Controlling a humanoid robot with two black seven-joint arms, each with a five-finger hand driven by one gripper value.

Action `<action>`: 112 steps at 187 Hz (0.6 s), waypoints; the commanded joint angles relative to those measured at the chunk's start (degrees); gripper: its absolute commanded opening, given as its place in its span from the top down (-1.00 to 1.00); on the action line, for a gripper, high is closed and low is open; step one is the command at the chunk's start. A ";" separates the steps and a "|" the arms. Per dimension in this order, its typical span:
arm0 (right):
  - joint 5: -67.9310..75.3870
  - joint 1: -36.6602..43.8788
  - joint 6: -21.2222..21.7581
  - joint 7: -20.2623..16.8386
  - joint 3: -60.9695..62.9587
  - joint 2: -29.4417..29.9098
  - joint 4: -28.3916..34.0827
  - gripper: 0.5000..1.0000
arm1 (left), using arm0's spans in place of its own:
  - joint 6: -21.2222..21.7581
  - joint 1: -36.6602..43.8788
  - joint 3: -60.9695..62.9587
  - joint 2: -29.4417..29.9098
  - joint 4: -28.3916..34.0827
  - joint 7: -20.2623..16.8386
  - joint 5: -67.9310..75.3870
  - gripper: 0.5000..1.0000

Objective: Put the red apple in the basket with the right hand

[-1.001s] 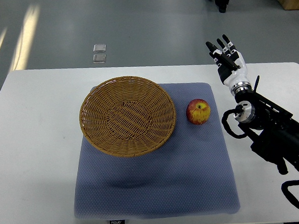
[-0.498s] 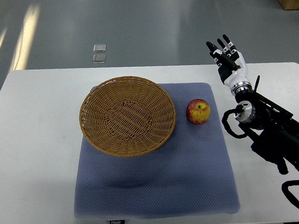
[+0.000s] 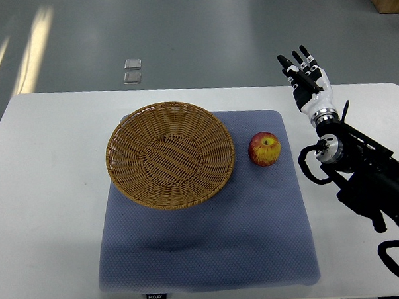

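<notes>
Apple [image 3: 264, 149] is sitting ungrasped, left of and nearer than the right hand [image 3: 308, 81], which is barely drifting, fingers spread, basket [image 3: 171, 154] empty.

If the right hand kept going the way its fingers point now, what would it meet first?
Probably nothing: the right hand points up and away past the table's far edge, away from the apple; depth is unclear.

Apple [image 3: 264, 149] on mat [image 3: 209, 229], just right of basket [image 3: 170, 155], all on table [image 3: 45, 202].
</notes>
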 commanded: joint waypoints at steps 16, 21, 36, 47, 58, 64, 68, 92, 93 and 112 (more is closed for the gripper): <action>0.00 0.09 0.00 0.00 0.00 -0.10 0.00 -0.69 | 0.00 0.00 0.00 0.00 -0.03 0.00 0.00 -1.00; 0.00 0.09 0.00 0.00 0.00 -0.10 0.00 -0.69 | 0.00 0.00 0.00 0.00 -0.03 0.00 0.00 -1.00; 0.00 0.53 0.00 0.00 0.00 -0.01 0.00 -0.69 | 0.00 0.00 0.00 0.00 0.06 0.00 0.00 -1.00; 0.09 0.71 0.00 0.00 0.00 -0.01 0.00 -0.69 | 0.00 0.00 0.00 0.00 0.06 0.00 0.00 -1.00; 0.00 0.79 0.00 0.00 0.00 -0.10 0.00 -0.69 | 0.00 0.00 0.00 0.00 0.06 0.00 0.00 -1.00; 0.00 0.88 -0.09 -0.09 0.00 -0.10 0.00 -0.69 | 0.00 0.00 0.00 0.00 0.06 0.00 0.00 -1.00; 0.00 0.88 -0.09 -0.09 -0.09 -0.10 0.09 -0.69 | 0.00 0.00 0.00 0.00 -0.03 0.00 0.00 -1.00; 0.00 0.88 -0.09 0.00 -0.09 -0.28 0.35 -0.69 | 0.00 0.00 0.00 0.00 0.06 0.00 0.00 -1.00; 0.00 0.88 -0.09 0.00 -0.09 -0.28 0.35 -0.69 | 0.00 0.00 0.00 0.00 0.06 0.00 0.00 -1.00; 0.00 0.88 -0.09 -0.09 -0.09 -0.72 0.53 -0.69 | 0.00 0.00 0.00 0.00 -0.03 0.00 0.00 -1.00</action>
